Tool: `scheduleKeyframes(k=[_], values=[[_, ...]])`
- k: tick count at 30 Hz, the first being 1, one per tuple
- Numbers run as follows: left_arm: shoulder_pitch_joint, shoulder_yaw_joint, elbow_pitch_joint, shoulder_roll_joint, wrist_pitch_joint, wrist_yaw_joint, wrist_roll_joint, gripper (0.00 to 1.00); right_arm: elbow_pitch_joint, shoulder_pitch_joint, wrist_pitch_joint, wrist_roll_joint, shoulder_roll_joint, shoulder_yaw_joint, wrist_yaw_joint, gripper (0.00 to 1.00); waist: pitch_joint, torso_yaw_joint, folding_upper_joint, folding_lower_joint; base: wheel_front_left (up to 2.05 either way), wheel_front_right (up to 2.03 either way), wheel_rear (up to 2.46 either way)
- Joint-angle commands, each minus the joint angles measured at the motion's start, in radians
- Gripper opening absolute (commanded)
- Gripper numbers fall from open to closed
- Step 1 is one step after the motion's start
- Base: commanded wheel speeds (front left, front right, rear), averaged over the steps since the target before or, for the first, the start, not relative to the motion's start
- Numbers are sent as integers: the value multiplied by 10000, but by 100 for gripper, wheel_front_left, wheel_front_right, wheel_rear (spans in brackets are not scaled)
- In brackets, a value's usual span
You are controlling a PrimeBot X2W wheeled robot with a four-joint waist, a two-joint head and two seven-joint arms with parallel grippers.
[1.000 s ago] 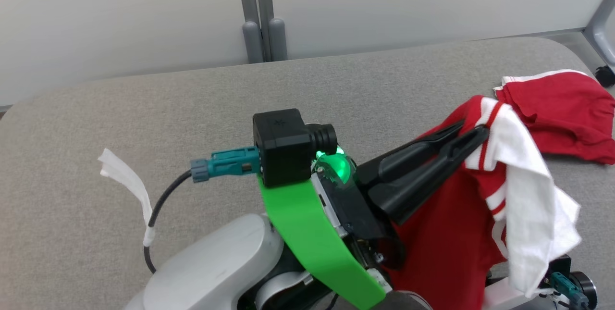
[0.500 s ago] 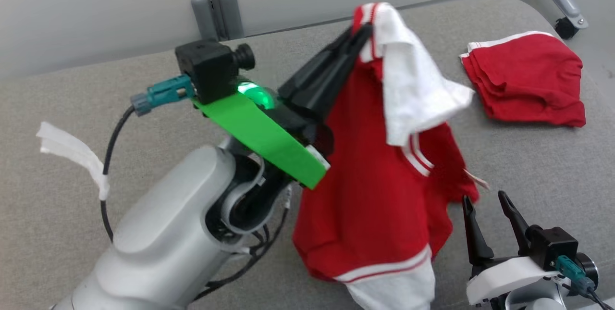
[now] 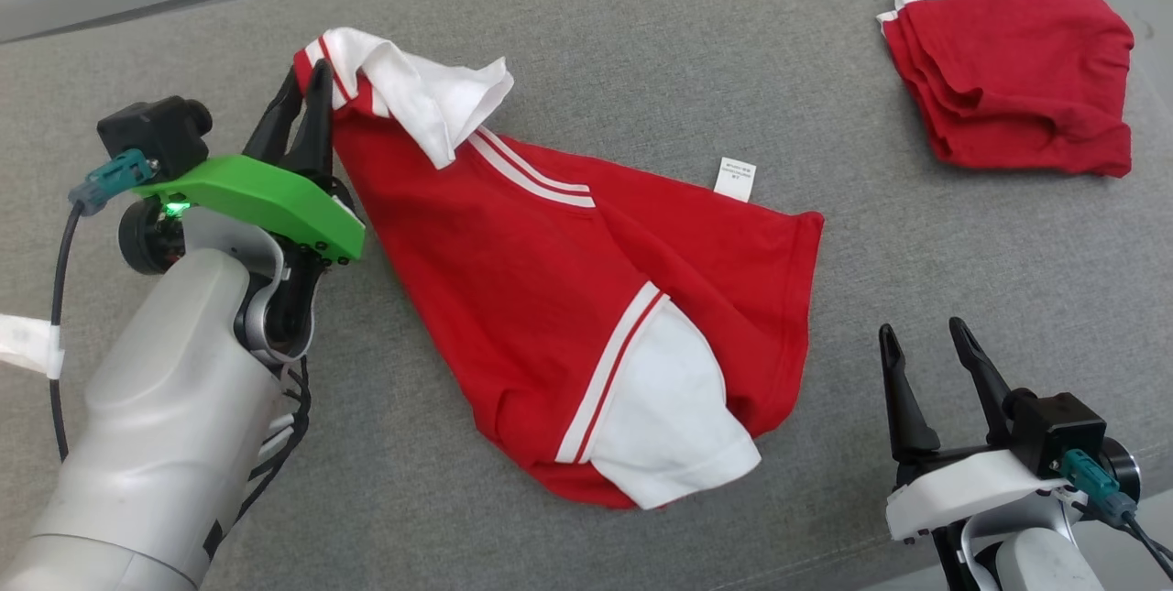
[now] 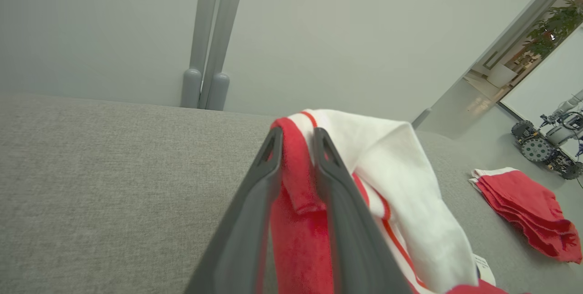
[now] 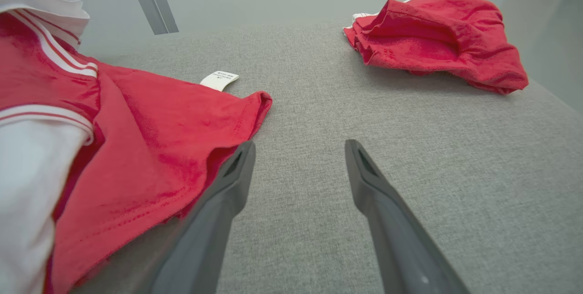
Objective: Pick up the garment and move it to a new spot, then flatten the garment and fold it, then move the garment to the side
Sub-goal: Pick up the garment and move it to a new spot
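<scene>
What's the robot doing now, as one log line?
left gripper: opening to release red-and-white shirt | right gripper: open, empty | stage: flattening not yet done

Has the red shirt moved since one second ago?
Yes. The shirt went left, away from the folded red pile, and now lies mostly on the table.

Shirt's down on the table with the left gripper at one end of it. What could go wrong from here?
1. Fabric of the red and white T-shirt sits between the fingers of the left gripper; pulling away before they clear could drag it into a bunch.
2. The upper white sleeve lies flopped over the body, so folding now would likely trap creases.
3. The folded red garment lies to the right; a careless sideways move might disturb it.
</scene>
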Motion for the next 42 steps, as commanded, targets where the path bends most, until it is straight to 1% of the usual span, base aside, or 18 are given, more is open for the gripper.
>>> scheduleKeyframes(k=[1, 2, 5, 8, 13, 18, 22, 28, 32, 38, 42], values=[[-121, 330, 313, -95, -81, 34, 282, 100, -1, -93, -26, -54, -11, -39, -15, 100, 235, -7, -1, 0, 0, 0, 0], [-37, 519, 513, -178, -76, 57, 462, 100, 0, -93, -26, -82, -8, -68, -15, 100, 239, 27, -1, 0, 0, 0, 0], [378, 1276, 760, -589, -75, -157, 925, 100, 86, -56, -26, -92, -14, -179, -15, 100, 103, 174, -1, 0, 0, 0, 0], [788, 1940, 334, -804, -76, -230, 1862, 100, 112, 48, -26, -27, -13, -287, -15, 100, -127, 357, -1, 0, 0, 0, 0], [2428, 3406, -1431, -1415, -68, -287, 3673, 100, 115, 361, -26, -105, -16, -468, -15, 100, -830, 720, -1, 0, 0, 0, 0], [4574, 4485, -3114, -2001, -69, -464, 4941, 100, 135, 735, -28, -182, -16, -640, -15, 100, -1614, 1064, -1, 0, 0, 0, 0], [6105, 4980, -4057, -2256, -69, -545, 5474, 100, 75, 936, -26, -274, -17, -846, -15, 100, -2004, 1337, -1, 0, 0, 0, 0], [8042, 5507, -4914, -2376, -70, -601, 6400, 100, -12, 1422, -28, -397, -17, -1212, -15, 100, -2495, 1810, -1, 0, 0, 0, 0], [9086, 5841, -5374, -2384, -70, -489, 6518, 100, -61, 1716, -26, -397, -16, -1423, -15, 100, -2723, 2075, -1, 0, 0, 0, 0], [9998, 5987, -5639, -2385, -70, -437, 6798, 100, -42, 1961, -26, -399, -17, -1564, -15, 100, -2948, 2419, -1, 0, 0, 0, 0], [10192, 5995, -5615, -2386, -70, -493, 6920, 100, -53, 1992, -26, -470, -17, -1484, -15, 100, -3008, 2543, -1, 0, 0, 0, 0]])
